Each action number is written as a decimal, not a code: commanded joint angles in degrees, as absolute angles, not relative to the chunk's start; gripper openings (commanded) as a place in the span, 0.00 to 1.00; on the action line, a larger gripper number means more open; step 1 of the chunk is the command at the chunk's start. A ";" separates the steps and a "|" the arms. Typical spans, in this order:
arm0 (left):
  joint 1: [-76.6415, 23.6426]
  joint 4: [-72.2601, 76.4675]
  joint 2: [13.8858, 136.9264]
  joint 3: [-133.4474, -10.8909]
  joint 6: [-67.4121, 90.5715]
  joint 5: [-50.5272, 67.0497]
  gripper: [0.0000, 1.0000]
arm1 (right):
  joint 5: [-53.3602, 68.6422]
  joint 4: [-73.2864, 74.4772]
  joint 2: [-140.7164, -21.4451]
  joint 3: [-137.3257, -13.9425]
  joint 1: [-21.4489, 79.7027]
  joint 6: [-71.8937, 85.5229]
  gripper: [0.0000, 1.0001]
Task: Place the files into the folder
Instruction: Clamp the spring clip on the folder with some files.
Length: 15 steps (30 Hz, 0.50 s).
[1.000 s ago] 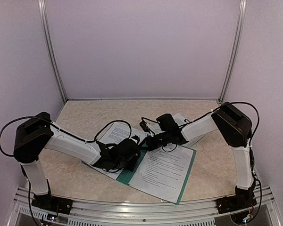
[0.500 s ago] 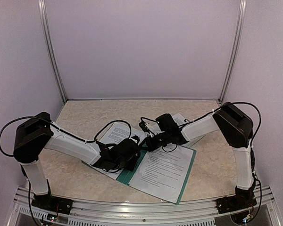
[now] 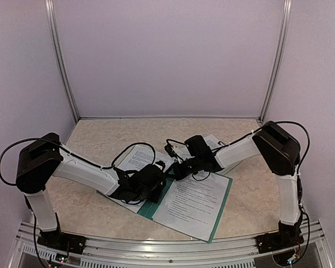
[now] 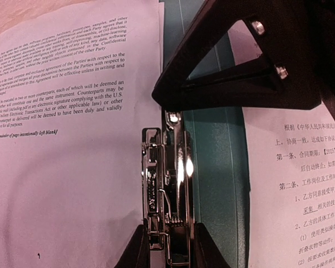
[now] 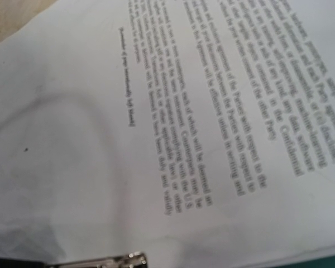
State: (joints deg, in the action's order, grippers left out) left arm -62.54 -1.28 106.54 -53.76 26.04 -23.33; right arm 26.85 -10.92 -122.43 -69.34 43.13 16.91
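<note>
Left pincer clasps clip; file reads "Confidential".

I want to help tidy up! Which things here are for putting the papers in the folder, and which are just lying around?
For the job:
- papers
- folder
- metal clip inside the folder
- left gripper, closed on the clip
- right gripper, shut, at the clip's far end

Just there:
- table
- black cables on the arms

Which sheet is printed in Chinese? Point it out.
The right sheet, beside the silver clip on the teal folder, shows Chinese characters; the left sheet carries English paragraphs.
</note>
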 commanded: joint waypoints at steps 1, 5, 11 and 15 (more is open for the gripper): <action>-63.02 -5.71 106.45 -51.88 25.93 -18.12 0.15 | 14.68 0.33 -127.02 -64.62 42.30 14.31 0.00; -63.01 -5.78 106.18 -51.77 26.01 -18.26 0.15 | 14.44 0.18 -127.17 -63.34 42.34 14.33 0.00; -62.88 -6.12 105.99 -51.85 26.26 -18.45 0.15 | 14.61 -0.26 -126.36 -61.16 42.28 14.48 0.00; -62.81 -6.55 106.34 -52.20 26.18 -18.59 0.15 | 15.17 -1.24 -125.06 -60.40 42.28 14.51 0.00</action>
